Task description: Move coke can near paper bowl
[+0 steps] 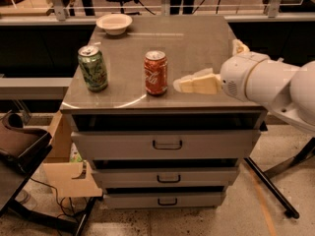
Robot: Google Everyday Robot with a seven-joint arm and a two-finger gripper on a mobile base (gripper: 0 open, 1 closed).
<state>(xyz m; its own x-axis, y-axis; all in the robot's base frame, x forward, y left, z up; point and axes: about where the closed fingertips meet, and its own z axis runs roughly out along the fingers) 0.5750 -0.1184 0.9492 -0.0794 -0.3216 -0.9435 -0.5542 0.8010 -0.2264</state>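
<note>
The red coke can (156, 73) stands upright near the front edge of the grey cabinet top (197, 43). The cream paper bowl (114, 23) sits at the far left corner of the top, well behind the can. My gripper (183, 84) comes in from the right on a white arm (270, 85). Its cream fingertips (194, 84) point left at the can's mid height, a short gap to the can's right, and hold nothing.
A green can (93, 68) stands at the front left of the top, left of the coke can. The cabinet has three drawers (167, 144) below. A railing (162, 6) runs behind. A dark chair (19, 146) and a cardboard box (64, 171) stand at the left.
</note>
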